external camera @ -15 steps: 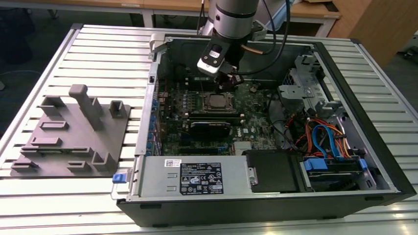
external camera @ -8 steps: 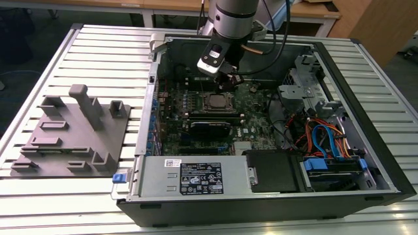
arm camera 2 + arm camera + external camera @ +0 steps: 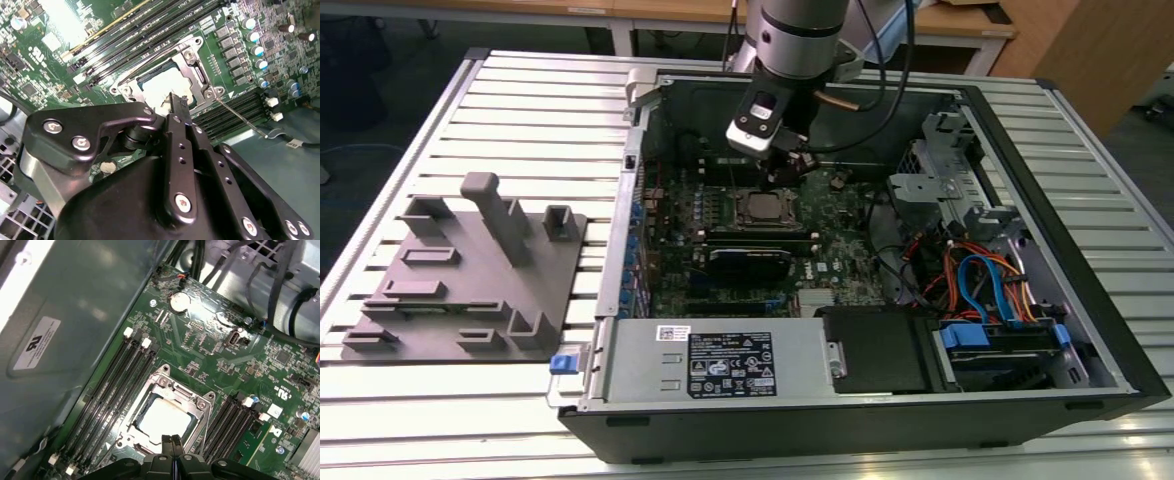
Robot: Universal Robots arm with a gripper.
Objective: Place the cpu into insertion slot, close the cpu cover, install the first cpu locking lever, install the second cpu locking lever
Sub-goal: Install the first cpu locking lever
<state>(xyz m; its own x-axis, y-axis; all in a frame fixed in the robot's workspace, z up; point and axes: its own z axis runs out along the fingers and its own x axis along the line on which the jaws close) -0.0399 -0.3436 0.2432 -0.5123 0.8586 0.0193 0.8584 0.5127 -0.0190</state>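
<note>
The cpu [image 3: 758, 207] lies in the insertion slot on the green motherboard [image 3: 670, 262] inside the open computer case. Its pale metal top [image 3: 164, 416] shows through the cut-out of the silvery cpu cover [image 3: 159, 381], which lies flat around it. In the second wrist view the cpu [image 3: 159, 84] and the cover frame [image 3: 194, 69] show the same way. A thin metal lever rod [image 3: 241, 118] runs out from one socket corner across the memory slots. My gripper [image 3: 781, 176] hangs just above one edge of the socket, shut with nothing between its fingertips [image 3: 172, 441].
Long black memory slots [image 3: 117, 385] flank the socket on both sides. Case walls [image 3: 647, 110], a drive cage [image 3: 934, 185] and coloured cables [image 3: 981, 285] surround the board. A grey fixture plate [image 3: 460, 285] sits on the slatted table at the exterior view's left.
</note>
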